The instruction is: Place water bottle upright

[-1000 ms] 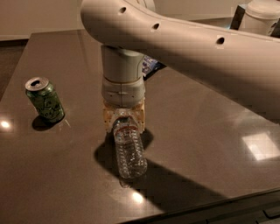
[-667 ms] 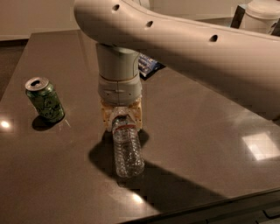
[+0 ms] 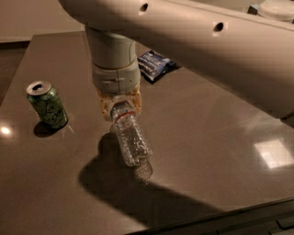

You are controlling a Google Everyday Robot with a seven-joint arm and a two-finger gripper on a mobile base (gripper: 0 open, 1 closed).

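The water bottle (image 3: 131,138) is clear crinkled plastic with a red-and-white band at its neck. My gripper (image 3: 118,106) is shut on its neck end, at the middle of the dark table (image 3: 206,128). The bottle hangs tilted, neck up toward the gripper, base down toward the camera and to the right. Its base is just above the tabletop, with a reflection under it. The cap is hidden between the fingers. My white arm crosses the top of the view.
A green soda can (image 3: 47,105) stands upright at the left of the table. A blue snack packet (image 3: 154,65) lies behind the gripper. The table's front edge runs along the bottom right. A white object (image 3: 277,10) sits at the top right corner.
My gripper has lifted the bottle's neck end and moved slightly left. The bottle has gone from lying on the table to hanging tilted with its base near the surface.
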